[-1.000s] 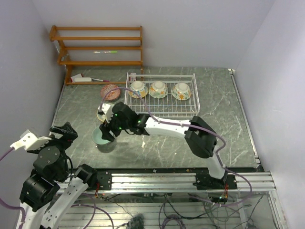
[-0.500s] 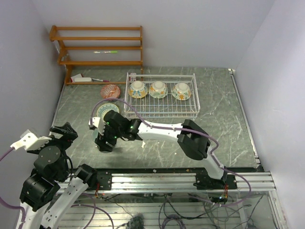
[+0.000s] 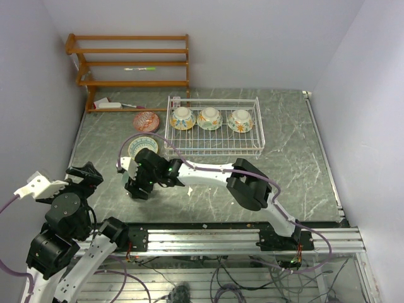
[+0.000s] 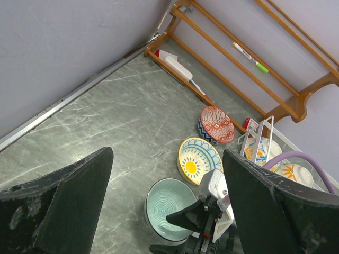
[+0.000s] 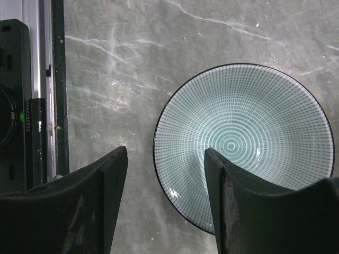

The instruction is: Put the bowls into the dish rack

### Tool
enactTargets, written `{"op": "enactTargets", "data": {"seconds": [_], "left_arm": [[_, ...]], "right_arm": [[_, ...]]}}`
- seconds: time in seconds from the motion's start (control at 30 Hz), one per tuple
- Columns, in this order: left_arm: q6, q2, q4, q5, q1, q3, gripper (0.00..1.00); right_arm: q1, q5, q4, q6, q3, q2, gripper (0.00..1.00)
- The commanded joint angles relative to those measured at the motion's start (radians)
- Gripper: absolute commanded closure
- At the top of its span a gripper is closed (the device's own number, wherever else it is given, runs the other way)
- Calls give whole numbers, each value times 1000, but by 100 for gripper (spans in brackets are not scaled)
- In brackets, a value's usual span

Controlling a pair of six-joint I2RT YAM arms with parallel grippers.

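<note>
Nearest you, the left fingers (image 4: pixel 63 211) hang wide apart with nothing between them. That arm is parked at the near left corner and has not moved in the last second.

The change is on the other side. The right arm has swung back toward you across the tabletop (image 3: pixel 290 164), and the right fingers (image 5: pixel 90 211) now sit directly over the teal bowl (image 5: pixel 238 143). A second ago they were at its far edge. They are apart and not yet clamped on anything. The bowl's near-right rim lies in the gap between them, and they seem to be drawing inward. I judge this to be the line-up for a rim grasp, so this bowl goes next.

Just beyond it, the yellow-blue bowl (image 4: pixel 197 159) lies on the tabletop. The reddish bowl (image 4: pixel 217 123) leans further back, near the foot of the wooden shelf (image 3: pixel 129 63).

Further right, the dish rack (image 3: pixel 214 148) holds three bowls in its back row, with the front rows bare. That leaves you about halfway through, with three bowls still outside the rack.
</note>
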Motion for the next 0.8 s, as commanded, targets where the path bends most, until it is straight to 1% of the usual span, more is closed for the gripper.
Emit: {"op": "enactTargets", "data": {"seconds": [0.0, 0.03, 0.13, 0.17, 0.43, 0.63, 0.7, 0.77], "left_arm": [[-13, 12, 3, -33, 9, 18, 5], [-13, 12, 2, -33, 9, 20, 5], [-12, 12, 2, -33, 9, 18, 5], [-13, 12, 2, -33, 9, 19, 5], [-15, 12, -1, -35, 9, 20, 5], [-16, 12, -1, -35, 9, 19, 5], [-16, 12, -2, -35, 9, 20, 5], [-16, 12, -1, -35, 9, 20, 5]], "right_arm": [[0, 25, 33, -9, 17, 24, 43], [-1, 27, 35, -7, 17, 26, 44], [-1, 32, 54, -1, 4, 19, 57], [-1, 33, 56, -1, -2, 17, 59], [0, 37, 45, -10, -12, 31, 58], [-1, 54, 41, -13, -9, 50, 60], [-1, 56, 44, -10, -9, 54, 63], [-1, 58, 56, -4, -17, 52, 72]]}}
